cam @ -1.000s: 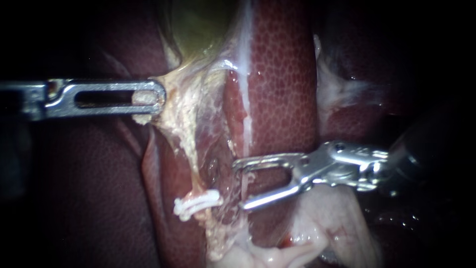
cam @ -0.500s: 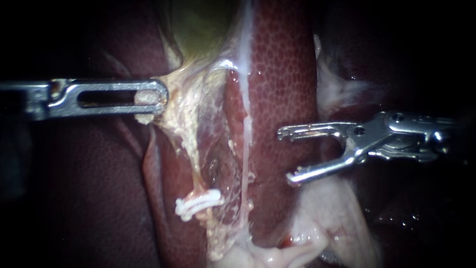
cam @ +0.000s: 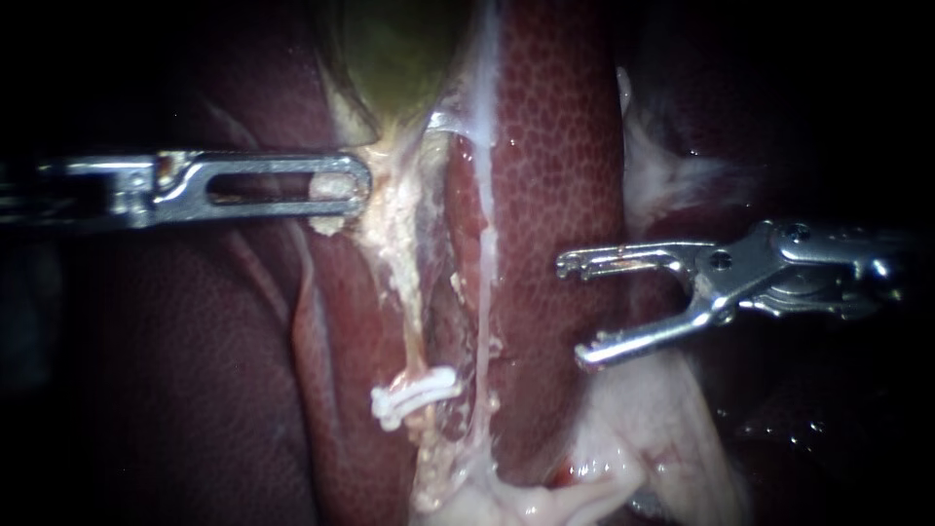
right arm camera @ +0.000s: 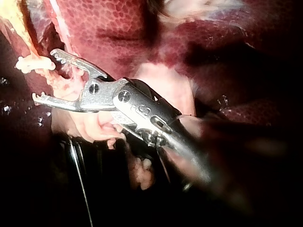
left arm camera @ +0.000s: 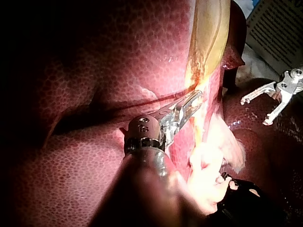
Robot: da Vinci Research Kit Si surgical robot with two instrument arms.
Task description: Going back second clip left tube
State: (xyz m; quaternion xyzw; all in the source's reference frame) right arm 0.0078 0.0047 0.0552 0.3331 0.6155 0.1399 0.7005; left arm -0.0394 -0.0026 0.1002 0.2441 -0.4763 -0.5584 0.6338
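My left instrument (cam: pixel 343 188) holds its slotted jaws shut on pale tissue just under the greenish gallbladder (cam: pixel 390 58). From that grip the left tube (cam: pixel 407 282) runs down to one white clip (cam: pixel 417 394) across it. A thin whitish right tube (cam: pixel 483 292) lies alongside it. My right instrument (cam: pixel 573 312) hangs to the right of both tubes over the liver (cam: pixel 555 146), jaws open and empty. The right wrist view shows those open jaws (right arm camera: pixel 45 75) just short of the clip (right arm camera: pixel 31 62). In the left wrist view my left instrument (left arm camera: pixel 187 106) grips the stretched tissue.
Pale fatty tissue (cam: pixel 633 429) lies below my right instrument's jaws. Dark red liver (cam: pixel 195 370) surrounds the tubes on the left. In the left wrist view my right instrument (left arm camera: pixel 265 101) stands apart beyond the tissue.
My right instrument has drawn back to the right, away from the tubes, with its jaws still open. My left instrument has eased to the right, and the left tube and clip shifted right with it.
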